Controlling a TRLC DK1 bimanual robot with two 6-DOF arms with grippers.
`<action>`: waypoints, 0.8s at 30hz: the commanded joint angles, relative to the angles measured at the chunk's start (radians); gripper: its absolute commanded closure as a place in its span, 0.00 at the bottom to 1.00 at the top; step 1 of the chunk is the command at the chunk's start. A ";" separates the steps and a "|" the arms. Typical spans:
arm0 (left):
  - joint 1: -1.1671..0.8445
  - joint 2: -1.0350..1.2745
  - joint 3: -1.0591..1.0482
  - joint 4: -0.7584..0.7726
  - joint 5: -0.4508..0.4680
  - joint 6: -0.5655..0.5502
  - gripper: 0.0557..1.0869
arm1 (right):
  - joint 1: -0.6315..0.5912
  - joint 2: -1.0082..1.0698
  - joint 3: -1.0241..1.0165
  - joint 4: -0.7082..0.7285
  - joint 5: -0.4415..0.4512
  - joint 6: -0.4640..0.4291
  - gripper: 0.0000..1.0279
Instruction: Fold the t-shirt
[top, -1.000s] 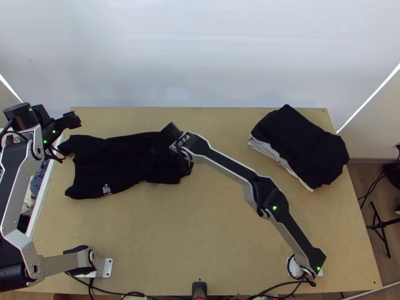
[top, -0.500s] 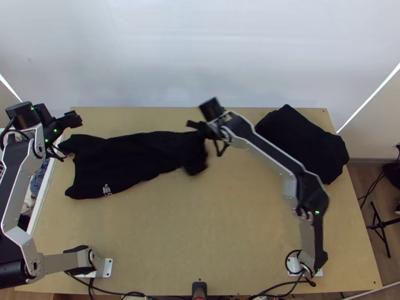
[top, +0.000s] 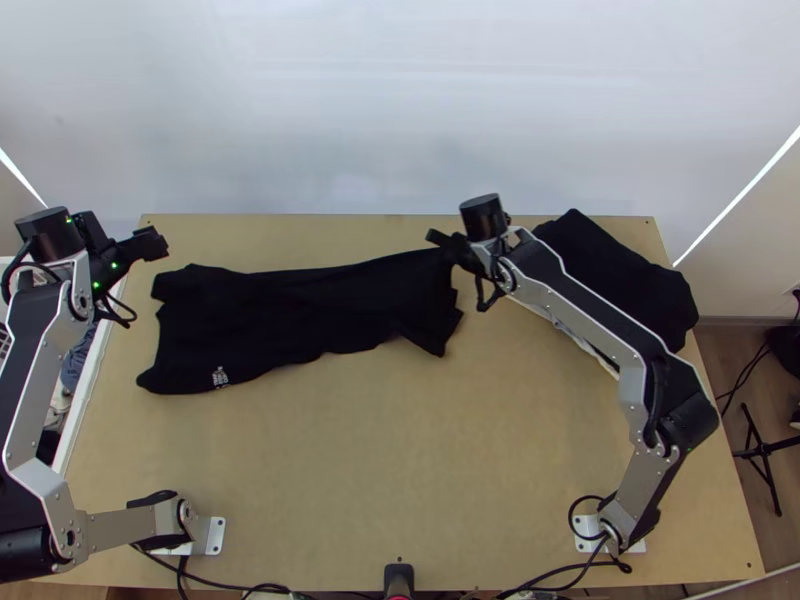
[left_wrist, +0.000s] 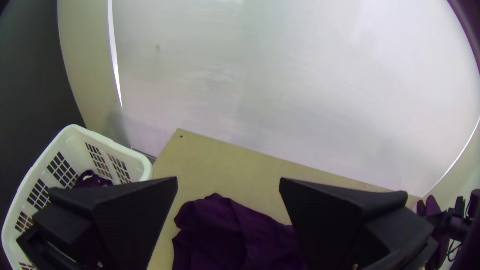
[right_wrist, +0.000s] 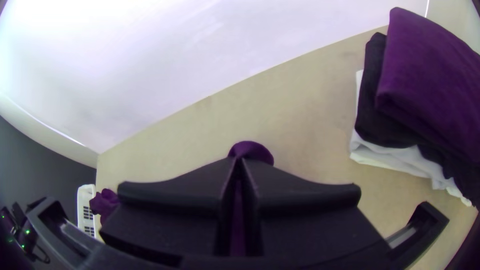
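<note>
Pinching t-shirt (top: 300, 309) with right gripper (top: 445, 242), upper centre, with left gripper (top: 154, 243) spread, upper left, needing low, even tension

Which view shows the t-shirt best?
The top view: the t-shirt lies nearly whole in sight. The left wrist view has one end beyond the open left gripper; the right wrist view, a bit pinched in the right gripper, plus the far end.

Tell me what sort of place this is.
Probably a robotics lab or test bench set up for laundry folding: two silver-and-black jointed robot arms mounted at a light wooden table, a stack of folded dark and white garments, and a white plastic slotted basket.
</note>
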 joint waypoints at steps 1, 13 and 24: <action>-0.026 -0.017 -0.016 -0.058 0.000 0.033 0.04 | -0.051 -0.052 -0.063 0.035 0.019 -0.004 0.97; -0.084 0.030 -0.059 -0.166 0.002 0.122 0.04 | -0.065 -0.118 -0.135 0.050 0.023 -0.008 0.97; -0.125 0.056 -0.081 -0.169 0.000 0.124 0.04 | -0.083 -0.149 -0.195 0.049 0.026 -0.007 0.97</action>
